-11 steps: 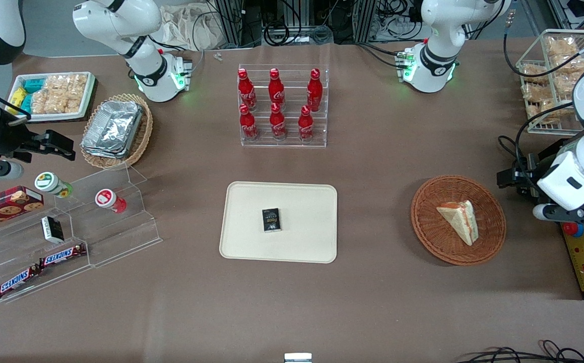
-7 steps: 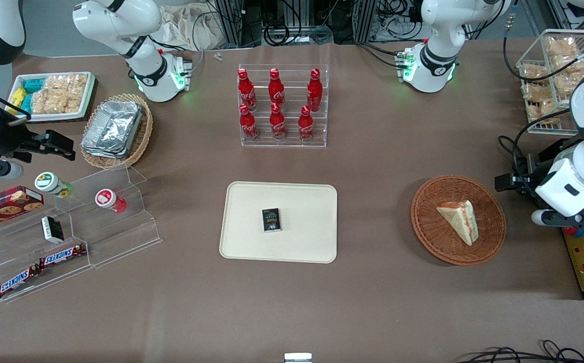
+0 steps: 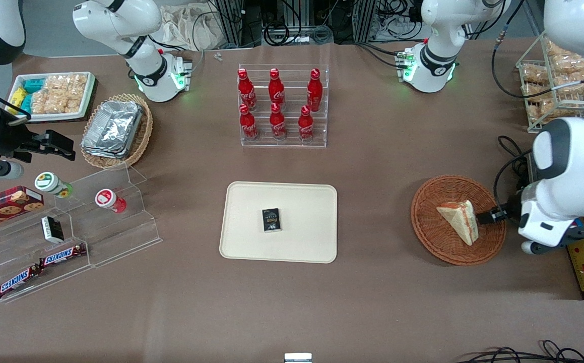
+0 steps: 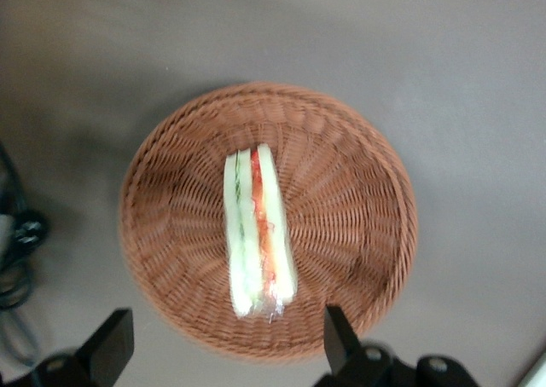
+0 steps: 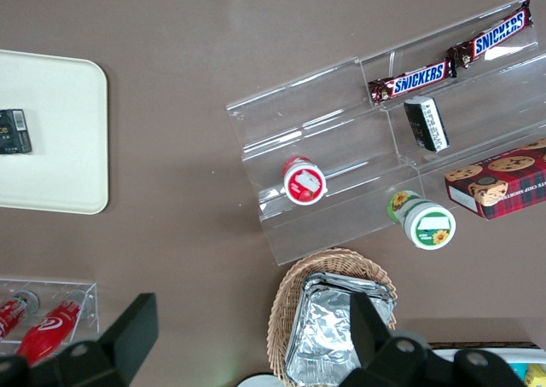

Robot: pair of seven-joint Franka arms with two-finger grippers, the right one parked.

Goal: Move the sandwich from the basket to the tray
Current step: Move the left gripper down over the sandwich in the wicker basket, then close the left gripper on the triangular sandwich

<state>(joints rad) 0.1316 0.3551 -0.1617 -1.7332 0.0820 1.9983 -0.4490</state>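
Across the brown counter (image 3: pixel 382 166), largest to smallest: one cream tray (image 3: pixel 251 237) carrying one small black packet (image 3: pixel 271 220); one round wicker basket (image 3: pixel 440 237), well apart toward the working arm's end; one sandwich (image 3: pixel 459 221) lying in that basket. Above the basket rim hovers the left gripper (image 4: pixel 226 340), fingers (image 4: pixel 339 336) spread wide, clamped on nothing. Probably light, soft, easily squashed and film-wrapped, so slippery; best pinched gently across the flat bread faces mid-wedge.

The sandwich (image 4: pixel 259 230) lies in the middle of the basket (image 4: pixel 358 191), its filling edge facing up. The gripper (image 4: pixel 223 346) hovers above the basket rim with its fingers (image 4: pixel 339 340) spread wide, touching nothing.
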